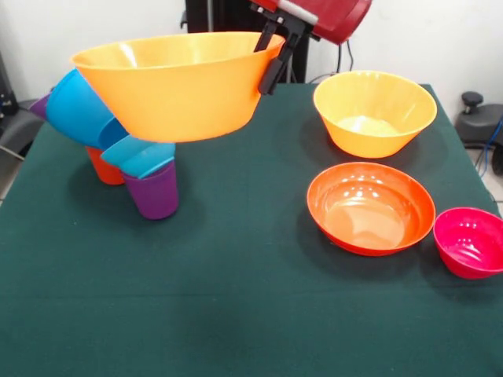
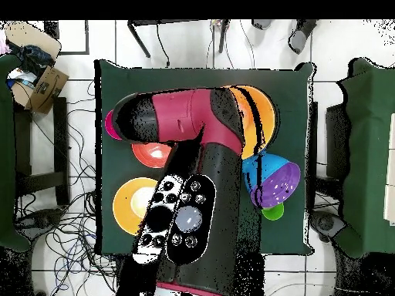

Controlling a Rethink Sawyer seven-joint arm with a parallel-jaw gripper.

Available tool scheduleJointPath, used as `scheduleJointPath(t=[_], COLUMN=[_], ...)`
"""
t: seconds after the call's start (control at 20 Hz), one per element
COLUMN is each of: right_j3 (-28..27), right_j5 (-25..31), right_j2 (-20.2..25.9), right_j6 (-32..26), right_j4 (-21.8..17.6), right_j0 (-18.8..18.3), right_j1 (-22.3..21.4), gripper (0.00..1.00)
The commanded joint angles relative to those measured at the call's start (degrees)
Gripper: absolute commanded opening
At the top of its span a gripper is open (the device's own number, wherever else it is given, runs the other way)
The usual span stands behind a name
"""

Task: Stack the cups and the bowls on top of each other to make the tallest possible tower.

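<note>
My gripper (image 1: 269,61) is shut on the right rim of a large orange bowl (image 1: 177,86) and holds it tilted in front of the tower. Behind it, a purple cup (image 1: 153,192) stands on the table with a small teal bowl (image 1: 138,155) in its mouth. A large blue bowl (image 1: 78,110) leans off to the left, with a sliver of the purple bowl (image 1: 39,103) behind it. An orange cup (image 1: 105,168) stands behind the purple cup. In the overhead view the orange bowl (image 2: 264,116), blue bowl (image 2: 261,164), purple bowl (image 2: 278,185) and a green cup (image 2: 272,212) show beside the arm.
A second large orange bowl (image 1: 375,110), a shallow red-orange bowl (image 1: 369,206) and a small magenta bowl (image 1: 471,242) sit on the right of the green table (image 1: 236,314). The arm (image 2: 193,169) hides much of the table in the overhead view.
</note>
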Motion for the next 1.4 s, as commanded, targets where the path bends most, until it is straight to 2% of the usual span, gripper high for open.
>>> scheduleJointPath(t=[0.05,0.5,0.75,0.8,1.0,1.05,1.4], right_j3=[5.08,4.04,4.16,4.23,5.62,5.68,5.73], right_j5=[-5.85,-8.15,-7.05,-7.08,-9.32,-10.46,-12.04], right_j2=[7.69,9.24,10.53,10.81,11.14,10.59,10.18], right_j6=[-5.49,-6.42,-7.46,-7.03,-4.41,-3.9,-3.18], right_j4=[-2.45,-3.35,-2.53,-2.67,-1.79,-2.58,-2.84], right_j0=[-3.34,-6.05,-7.65,-7.9,-8.04,-7.45,-6.78], right_j1=[2.44,3.05,3.06,3.03,2.78,2.51,2.78], gripper=[0.0,0.0,0.0,1.0,1.0,1.0,1.0])
